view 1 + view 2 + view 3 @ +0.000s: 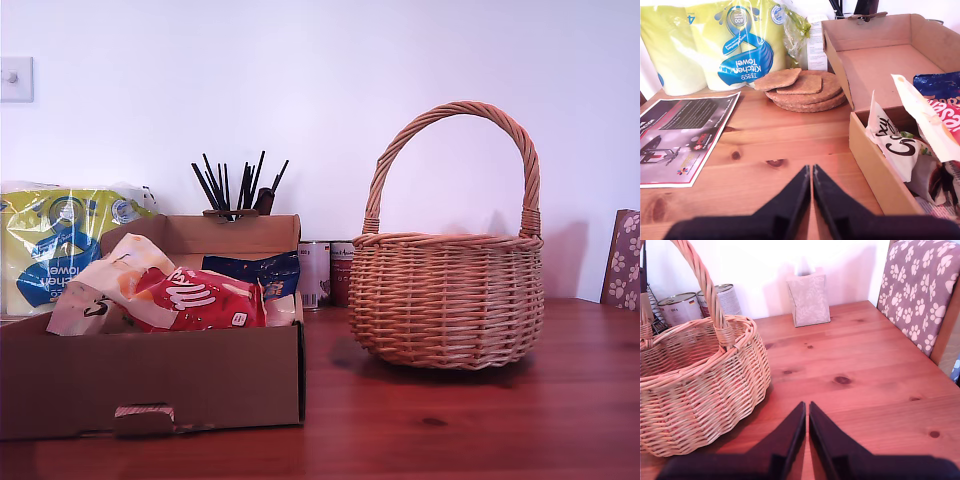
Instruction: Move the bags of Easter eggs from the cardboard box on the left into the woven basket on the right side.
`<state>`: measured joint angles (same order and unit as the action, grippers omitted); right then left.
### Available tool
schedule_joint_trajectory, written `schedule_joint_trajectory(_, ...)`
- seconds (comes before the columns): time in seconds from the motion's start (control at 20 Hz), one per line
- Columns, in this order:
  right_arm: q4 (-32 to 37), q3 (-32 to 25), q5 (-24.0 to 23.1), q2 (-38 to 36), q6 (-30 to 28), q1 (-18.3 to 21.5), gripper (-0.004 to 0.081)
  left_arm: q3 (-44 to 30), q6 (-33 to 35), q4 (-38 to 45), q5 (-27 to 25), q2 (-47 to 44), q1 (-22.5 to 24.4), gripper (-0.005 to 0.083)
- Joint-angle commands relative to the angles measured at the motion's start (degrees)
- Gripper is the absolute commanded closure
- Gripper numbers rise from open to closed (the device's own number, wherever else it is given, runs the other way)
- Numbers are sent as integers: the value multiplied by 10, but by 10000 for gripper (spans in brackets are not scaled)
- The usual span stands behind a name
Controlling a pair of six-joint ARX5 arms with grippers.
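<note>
Pine worktop (450, 420) carries the box (150, 375) of bags (200, 298), with the basket (445, 300) at its 3 o'clock. My first gripper (811, 172) and second gripper (806, 407) rest pressed together, nothing moved yet.

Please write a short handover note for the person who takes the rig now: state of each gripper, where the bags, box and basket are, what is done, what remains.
My first gripper: shut, holding nothing, over bare table beside the shallow brown cardboard box.
My second gripper: shut, holding nothing, over the table beside the round tan wicker basket.
Bags: the red crinkly bag with white lettering, the dark blue bag and the cream bags all lie in the box, at the exterior view's left.
Basket stands at the exterior view's right; no bag shows in it, though its floor is hidden.
Done: nothing seen moved. Left: carry every bag over.
</note>
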<state>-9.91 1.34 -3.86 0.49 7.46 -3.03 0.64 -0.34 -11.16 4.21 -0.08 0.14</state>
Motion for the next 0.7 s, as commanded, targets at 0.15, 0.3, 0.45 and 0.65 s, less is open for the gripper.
schedule_joint_trajectory(0.15,5,-10,-2,-3,1,2,782,-9,-3,-8,-2,-5,-2,797)
schedule_joint_trajectory(0.3,5,-10,-2,-3,1,2,782,-9,-3,-8,-2,-5,-2,797)
schedule_joint_trajectory(0.45,29,-9,20,-3,2,1,782,-9,-3,-3,1,-5,-2,797)
schedule_joint_trajectory(0.65,80,-8,98,-3,1,-15,782,-9,-4,43,84,-5,-4,797)
